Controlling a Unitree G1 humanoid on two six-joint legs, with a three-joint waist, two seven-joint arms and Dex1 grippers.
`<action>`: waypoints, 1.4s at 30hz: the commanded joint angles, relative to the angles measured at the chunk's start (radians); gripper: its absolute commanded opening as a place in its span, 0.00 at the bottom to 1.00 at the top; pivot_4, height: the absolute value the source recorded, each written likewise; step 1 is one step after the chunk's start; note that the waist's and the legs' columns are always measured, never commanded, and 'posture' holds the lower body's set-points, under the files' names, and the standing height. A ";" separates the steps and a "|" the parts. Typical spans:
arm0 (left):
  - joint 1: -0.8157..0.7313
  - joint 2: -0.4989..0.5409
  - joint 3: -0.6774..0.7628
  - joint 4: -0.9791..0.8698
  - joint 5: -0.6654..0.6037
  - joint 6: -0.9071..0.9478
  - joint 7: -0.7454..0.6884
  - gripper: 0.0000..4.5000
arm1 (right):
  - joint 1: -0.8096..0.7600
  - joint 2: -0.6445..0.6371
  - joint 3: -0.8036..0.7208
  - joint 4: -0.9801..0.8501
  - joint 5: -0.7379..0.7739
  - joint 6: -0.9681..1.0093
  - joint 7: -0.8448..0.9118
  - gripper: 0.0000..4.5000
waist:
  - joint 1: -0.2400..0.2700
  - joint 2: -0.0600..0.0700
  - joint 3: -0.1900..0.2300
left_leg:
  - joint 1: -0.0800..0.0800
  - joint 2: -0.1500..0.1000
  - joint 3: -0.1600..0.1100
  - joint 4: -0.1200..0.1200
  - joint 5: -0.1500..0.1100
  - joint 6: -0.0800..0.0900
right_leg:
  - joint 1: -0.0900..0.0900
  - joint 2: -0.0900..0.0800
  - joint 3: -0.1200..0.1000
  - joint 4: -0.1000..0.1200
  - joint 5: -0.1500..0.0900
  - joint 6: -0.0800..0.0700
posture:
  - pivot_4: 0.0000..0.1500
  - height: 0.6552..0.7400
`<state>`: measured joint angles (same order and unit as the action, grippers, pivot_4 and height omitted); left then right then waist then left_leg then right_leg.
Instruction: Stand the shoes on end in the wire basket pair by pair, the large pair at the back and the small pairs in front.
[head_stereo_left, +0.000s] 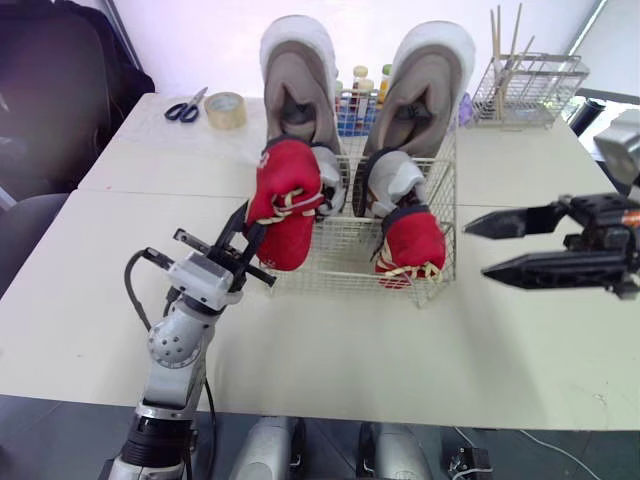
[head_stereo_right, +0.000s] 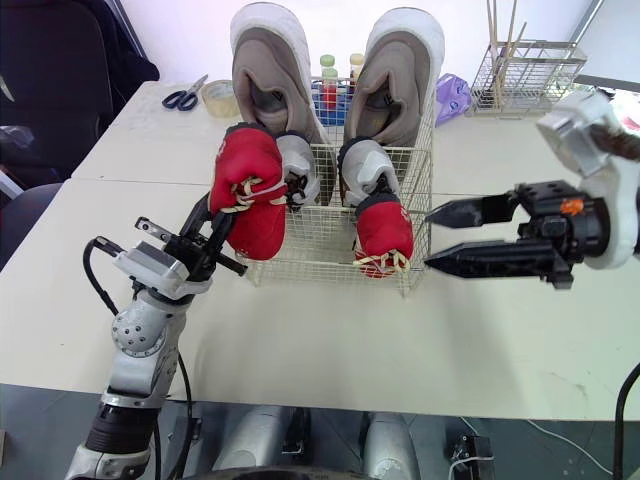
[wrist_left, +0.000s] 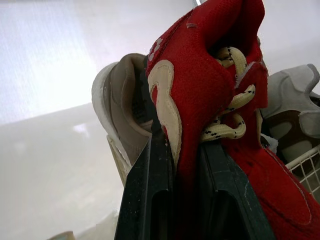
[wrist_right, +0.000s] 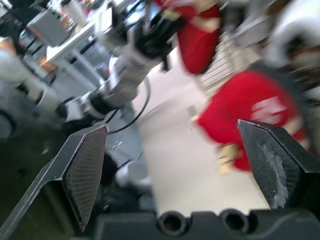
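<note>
The pale bench (head_stereo_left: 450, 330) carried a wire basket (head_stereo_left: 345, 258) near its middle. At the far side of the basket the big left shoe (head_stereo_left: 297, 88) and the big right shoe (head_stereo_left: 425, 92), beige with white soles, stood on end side by side, rising well above the rim.

The right hand (head_stereo_right: 432, 238) hovered just right of the basket, pointing at it, its two fingers spread apart and holding nothing.

The left hand (head_stereo_left: 248, 232) was at the basket's near left corner with its fingers clamped on the raised red shoe (head_stereo_left: 285, 205), gripping the fabric beside the cream laces. That shoe was held toe up at the corner. It seemed to lean against the wire, though I could not tell whether its heel was inside the rim or outside.

In front of the big pair stood two small grey shoes, the left grey shoe (head_stereo_left: 328, 178) and the right grey shoe (head_stereo_left: 397, 180). The second red shoe (head_stereo_left: 410, 245) stood on end in the near right corner of the basket.

On the far bench were a wire rack (head_stereo_left: 528, 92) holding sticks, a tape roll (head_stereo_left: 226, 110) and scissors (head_stereo_left: 184, 108).
</note>
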<state>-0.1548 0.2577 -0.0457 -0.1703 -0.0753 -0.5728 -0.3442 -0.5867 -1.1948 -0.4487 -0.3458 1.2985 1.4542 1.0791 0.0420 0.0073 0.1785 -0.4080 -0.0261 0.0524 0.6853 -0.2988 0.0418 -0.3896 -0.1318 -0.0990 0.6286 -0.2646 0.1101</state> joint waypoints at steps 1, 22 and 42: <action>-0.036 0.000 -0.013 0.070 0.074 -0.035 0.008 0.09 | 0.046 0.012 -0.060 -0.026 0.107 0.015 -0.095 1.00 | 0.003 -0.001 0.000 | 0.000 0.000 0.000 0.000 0.000 0.001 | 0.000 0.000 0.000 0.000 0.000 0.000 | 1.00 1.00; 0.028 -0.037 -0.050 0.097 0.067 0.015 0.026 0.09 | 0.094 -0.001 0.034 -0.008 0.271 -0.122 -0.263 1.00 | -0.001 0.000 0.000 | -0.001 0.000 0.000 0.001 -0.001 0.002 | 0.000 0.000 -0.001 -0.001 0.001 0.000 | 1.00 1.00; 0.252 0.072 0.058 -0.232 -0.099 0.399 -0.009 0.86 | 0.202 0.017 0.031 -0.092 0.271 -0.218 -0.261 1.00 | -0.005 0.002 -0.001 | -0.001 0.000 -0.002 0.000 -0.004 0.007 | 0.001 0.000 -0.002 -0.004 0.001 -0.001 | 1.00 1.00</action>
<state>0.0671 0.3096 -0.0209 -0.3756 -0.1704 -0.2077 -0.3488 -0.3854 -1.1826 -0.4001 -0.4278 1.5718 1.2639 0.8063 0.0365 0.0090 0.1777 -0.4092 -0.0259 0.0507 0.6855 -0.3023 0.0480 -0.3889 -0.1317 -0.1005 0.6242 -0.2639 0.1096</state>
